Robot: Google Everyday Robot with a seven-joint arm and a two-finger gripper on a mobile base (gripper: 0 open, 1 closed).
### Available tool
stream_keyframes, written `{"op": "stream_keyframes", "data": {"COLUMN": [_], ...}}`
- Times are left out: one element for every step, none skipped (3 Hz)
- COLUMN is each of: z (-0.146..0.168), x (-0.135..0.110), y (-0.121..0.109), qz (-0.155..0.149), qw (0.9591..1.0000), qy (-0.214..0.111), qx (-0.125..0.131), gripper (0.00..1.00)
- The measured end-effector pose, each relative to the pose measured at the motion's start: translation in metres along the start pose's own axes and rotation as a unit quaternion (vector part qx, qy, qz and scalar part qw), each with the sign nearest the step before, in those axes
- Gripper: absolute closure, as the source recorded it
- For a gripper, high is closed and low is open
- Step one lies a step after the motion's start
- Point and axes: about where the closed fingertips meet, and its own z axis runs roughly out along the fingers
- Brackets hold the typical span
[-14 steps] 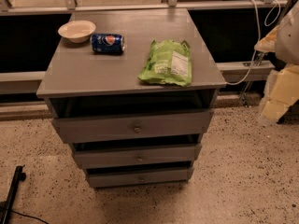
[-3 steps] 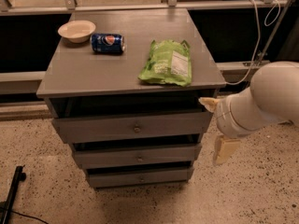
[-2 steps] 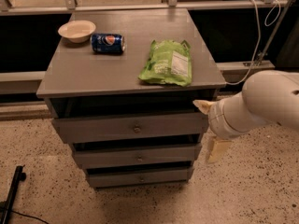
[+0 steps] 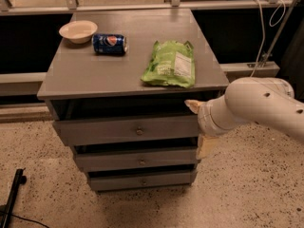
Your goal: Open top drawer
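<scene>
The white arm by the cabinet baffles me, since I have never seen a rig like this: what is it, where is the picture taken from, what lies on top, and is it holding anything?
The white tube is a robot's arm, reaching in from the right. At its end is the gripper, by the right front corner of the cabinet, level with the top drawer. Its two cream jaws stand apart and hold nothing. The one camera looks down on the cabinet from in front; where it is mounted I cannot tell. On the cabinet lie a bowl, a blue can on its side and a green bag. Below are three drawers, and the knob of the top drawer is untouched.
</scene>
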Motion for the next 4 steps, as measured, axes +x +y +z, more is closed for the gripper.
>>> {"op": "stream_keyframes", "data": {"z": [0.0394, 0.0399, 0.0409, 0.0450], "x": [0.0016, 0.0022, 0.0041, 0.0093], "y": [-0.0285, -0.0278, -0.0253, -0.0279], "qz": [-0.025, -0.027, -0.033, -0.044], "qw": [0.9993, 0.9992, 0.9988, 0.9969], "qy": [-0.008, -0.009, -0.015, -0.029], "qx": [0.026, 0.027, 0.033, 0.059], "gripper": [0.00, 0.00, 0.00, 0.00]}}
